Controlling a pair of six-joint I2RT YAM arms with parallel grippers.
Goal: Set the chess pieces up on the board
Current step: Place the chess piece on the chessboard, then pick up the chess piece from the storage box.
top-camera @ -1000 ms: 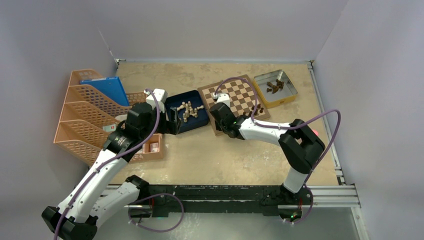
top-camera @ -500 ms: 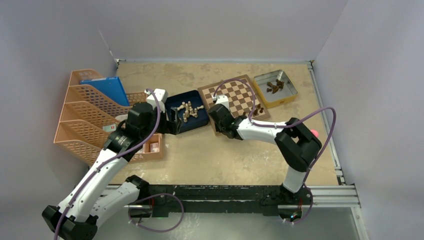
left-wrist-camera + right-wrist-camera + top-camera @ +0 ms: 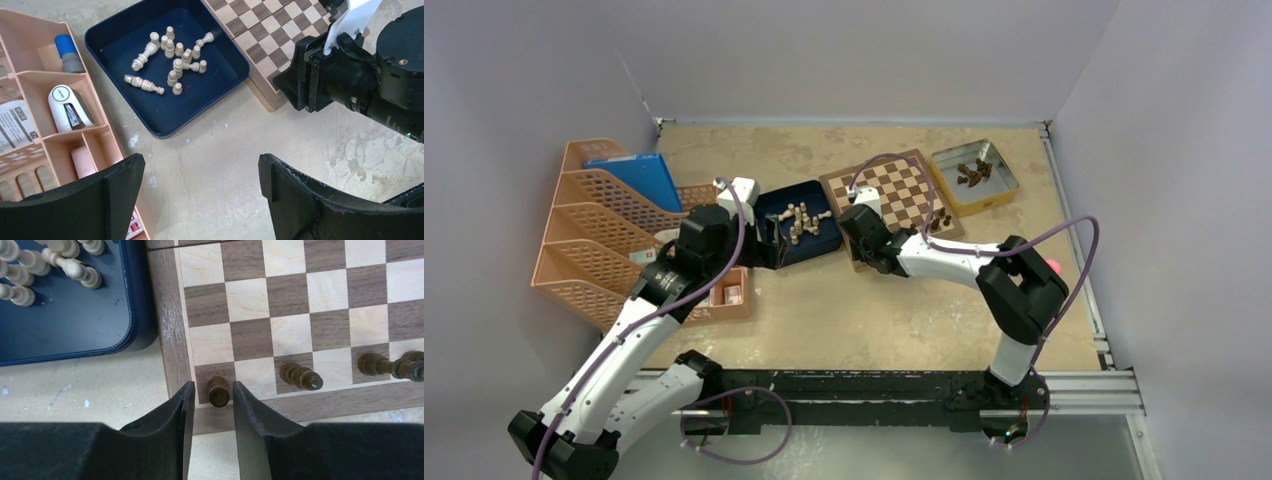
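The chessboard (image 3: pixel 894 190) lies at mid-table and also shows in the right wrist view (image 3: pixel 295 295). My right gripper (image 3: pixel 212 386) hangs over its near left corner. Its fingers stand a little apart on either side of a dark brown piece (image 3: pixel 219 391) that stands upright on the corner square, with a gap on each side. At least three more dark pieces (image 3: pixel 299 376) (image 3: pixel 380 364) stand along the same row. Other dark pieces (image 3: pixel 972 172) lie in the silver tin. My left gripper (image 3: pixel 200 165) is open and empty over bare table, near the blue tray.
The dark blue tray (image 3: pixel 165 132) left of the board holds several cream pieces (image 3: pixel 175 55). The silver tin (image 3: pixel 1009 180) stands right of the board. Orange file racks (image 3: pixel 594 230) and an organiser box (image 3: pixel 30 90) with small items fill the left side.
My right gripper has stayed over the board's near left corner. My left arm has not moved.
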